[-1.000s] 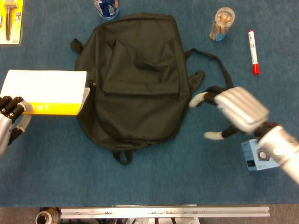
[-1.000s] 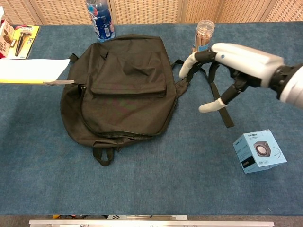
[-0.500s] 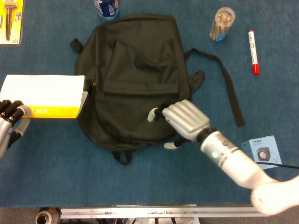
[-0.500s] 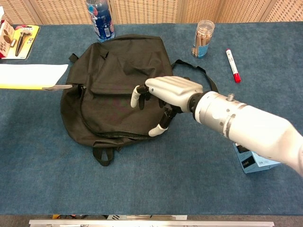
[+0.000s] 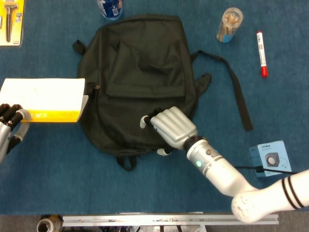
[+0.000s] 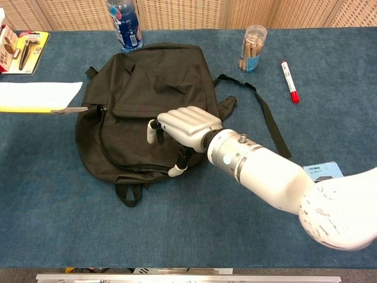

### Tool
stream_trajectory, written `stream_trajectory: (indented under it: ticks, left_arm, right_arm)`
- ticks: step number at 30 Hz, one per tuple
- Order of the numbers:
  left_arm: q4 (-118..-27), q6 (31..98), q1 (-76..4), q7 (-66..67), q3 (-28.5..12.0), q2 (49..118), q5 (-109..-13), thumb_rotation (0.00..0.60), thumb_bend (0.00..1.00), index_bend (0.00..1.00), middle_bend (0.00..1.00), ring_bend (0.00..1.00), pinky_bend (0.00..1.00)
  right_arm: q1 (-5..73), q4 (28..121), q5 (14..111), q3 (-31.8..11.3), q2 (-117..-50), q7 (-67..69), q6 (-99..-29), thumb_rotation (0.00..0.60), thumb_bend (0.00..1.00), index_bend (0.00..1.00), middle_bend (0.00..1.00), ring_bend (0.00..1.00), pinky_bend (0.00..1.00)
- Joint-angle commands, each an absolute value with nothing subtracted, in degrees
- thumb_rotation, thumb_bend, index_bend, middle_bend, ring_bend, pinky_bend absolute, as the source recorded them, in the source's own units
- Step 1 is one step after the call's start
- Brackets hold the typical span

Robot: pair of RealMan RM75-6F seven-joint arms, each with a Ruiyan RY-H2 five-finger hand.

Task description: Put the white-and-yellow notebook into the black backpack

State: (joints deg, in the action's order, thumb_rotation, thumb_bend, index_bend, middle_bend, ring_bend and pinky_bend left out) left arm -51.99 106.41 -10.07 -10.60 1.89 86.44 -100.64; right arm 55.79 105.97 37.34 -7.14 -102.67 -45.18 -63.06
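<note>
Notebook (image 5: pixel 43 99) at far left, flat, white face up, yellow strip along near edge; right corner just beside backpack (image 5: pixel 140 82) left side, near the zipper pull. Left hand (image 5: pixel 10 121) at frame edge, dark fingers clamped on notebook's near-left corner; in chest view only the notebook (image 6: pixel 40 97) shows, held off the table edge-on, hand itself out of frame. Backpack flat mid-table, front pocket up, straps trailing right. Right hand (image 5: pixel 166 128) over backpack's lower right part, palm down, fingers curled loosely and apart, holding nothing; white fingertips low over the fabric, contact not clear. Chest view: right hand (image 6: pixel 182 127) above lower front panel, thumb tip down near the bottom seam, forearm reaching in from lower right. Versus half a second ago: right hand shifted further left and slightly nearer across the backpack; a second ago sat right of the bag by the strap. Notebook crept slightly left, away from the backpack. Around: bottle (image 5: pixel 110 7) behind bag, jar (image 5: pixel 229 24), marker (image 5: pixel 261 47), blue box (image 5: pixel 270 157) partly hidden behind right forearm in chest view.
</note>
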Motion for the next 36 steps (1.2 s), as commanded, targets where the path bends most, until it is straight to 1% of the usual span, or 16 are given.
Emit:
stream_trajectory:
  ticks: [1,10,12,18,21,24,26,29,31,33,34,36]
  left_arm:
    - [-51.63,106.3,-9.94,-10.92,1.82,86.57,-100.47,0.6,0.35,0.57,0.62,0.58,0.68]
    - [-49.81,106.24,-9.31,-12.54,1.42,87.05,-99.59,0.6,0.35,0.57,0.62,0.58,0.68]
    - [-49.59,106.37,-9.27,-12.75,1.38,87.1,-99.62,0.6,0.35,0.57,0.62,0.58,0.68]
    - [-49.26,106.75,-9.15,-13.1,1.28,87.04,-99.72,0.6,0.35,0.57,0.62,0.58,0.68]
    - [-49.18,106.67,-9.15,-13.28,1.19,87.07,-99.62,0.6,0.35,0.57,0.62,0.58,0.68]
    - [-49.04,106.63,-9.1,-13.44,1.12,87.13,-99.52,0.6,0.35,0.57,0.62,0.58,0.68]
    - [-48.89,106.6,-9.06,-13.72,1.03,87.13,-99.39,0.6,0.35,0.57,0.62,0.58,0.68]
    - [-48.72,106.44,-9.18,-14.23,0.86,86.88,-99.21,0.6,0.35,0.57,0.62,0.58,0.68]
    - [-48.81,106.42,-9.35,-14.61,0.75,86.51,-99.22,0.6,0.35,0.57,0.62,0.58,0.68]
    - [-49.26,106.55,-9.61,-15.3,0.73,85.88,-99.46,0.6,0.35,0.57,0.62,0.58,0.68]
    - [-49.63,106.56,-9.73,-15.78,0.72,85.57,-99.53,0.6,0.35,0.57,0.62,0.58,0.68]
    - [-50.64,106.44,-10.09,-17.0,0.75,84.8,-99.74,0.6,0.35,0.57,0.62,0.58,0.68]
  right_arm:
    - [56.44,103.88,37.47,-6.63,-104.6,-46.35,-63.8,0.6,0.05,0.34,0.39,0.26,0.42]
    - [56.88,97.38,38.67,-6.29,-109.78,-48.24,-65.23,0.6,0.05,0.34,0.39,0.26,0.42]
    - [56.86,96.29,38.84,-6.51,-110.51,-48.45,-65.31,0.6,0.08,0.34,0.39,0.26,0.42]
    - [56.53,94.88,39.69,-7.12,-110.68,-49.08,-65.84,0.6,0.32,0.34,0.39,0.26,0.42]
    - [56.51,93.85,39.43,-7.86,-110.75,-49.28,-65.61,0.6,0.47,0.34,0.39,0.26,0.42]
    - [56.52,92.55,40.27,-8.78,-111.07,-48.9,-65.65,0.6,0.56,0.35,0.41,0.28,0.44]
    - [56.42,91.27,41.79,-9.43,-111.36,-48.27,-66.17,0.6,0.61,0.39,0.43,0.31,0.47]
    - [56.2,89.29,44.01,-10.88,-111.69,-46.59,-66.73,0.6,0.69,0.49,0.5,0.39,0.55]
    - [56.18,88.1,45.09,-11.8,-111.88,-45.64,-66.77,0.6,0.74,0.59,0.56,0.48,0.64]
    - [56.4,86.98,46.18,-12.97,-111.89,-45.05,-66.76,0.6,0.79,0.67,0.62,0.56,0.72]
    - [56.53,86.57,46.56,-13.6,-111.84,-44.84,-66.8,0.6,0.82,0.7,0.64,0.59,0.75]
    - [56.97,85.63,46.88,-15.45,-111.68,-44.73,-67.03,0.6,0.85,0.73,0.66,0.63,0.79]
